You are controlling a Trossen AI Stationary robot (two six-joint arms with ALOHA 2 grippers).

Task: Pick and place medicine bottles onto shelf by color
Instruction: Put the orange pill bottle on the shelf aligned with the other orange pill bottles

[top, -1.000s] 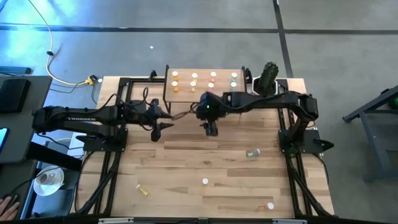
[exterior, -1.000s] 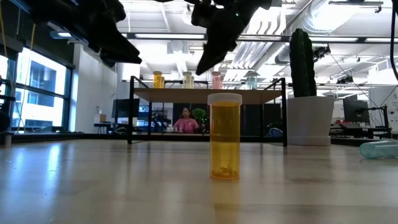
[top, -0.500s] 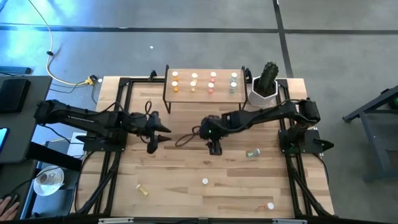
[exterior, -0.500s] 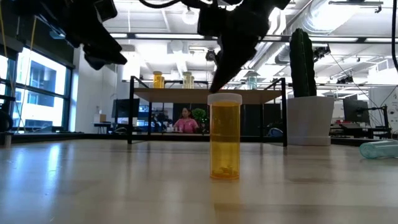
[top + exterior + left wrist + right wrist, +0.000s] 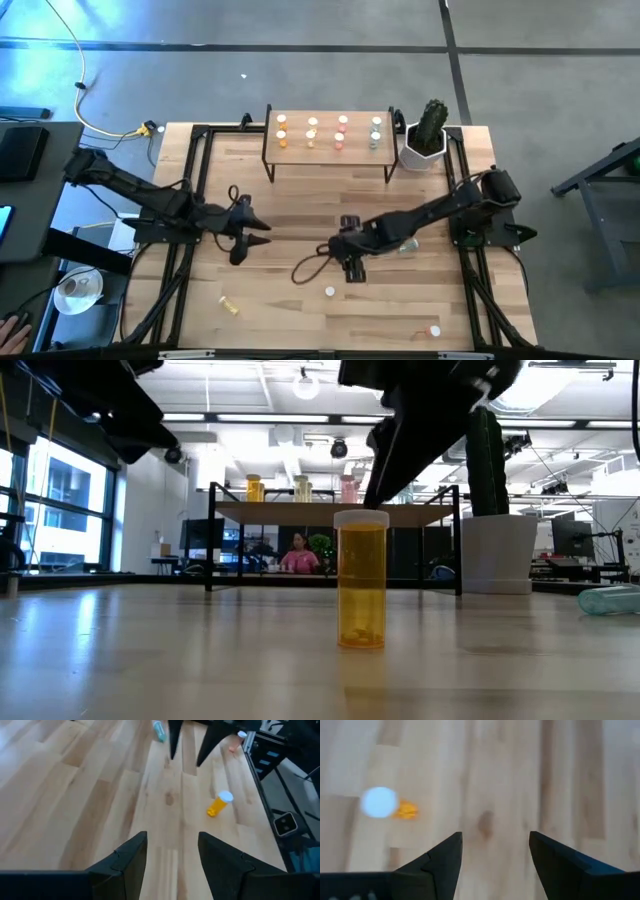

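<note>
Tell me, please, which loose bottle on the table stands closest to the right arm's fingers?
The upright orange bottle, white cap up, just past the right gripper; the other loose bottles lie farther off.

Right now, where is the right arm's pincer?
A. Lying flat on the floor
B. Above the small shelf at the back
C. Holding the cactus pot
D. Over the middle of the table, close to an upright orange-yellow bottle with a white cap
D: seen from above, the right pincer hangs open and empty over mid-table, just short of the white-capped bottle, far from the shelf.
</note>
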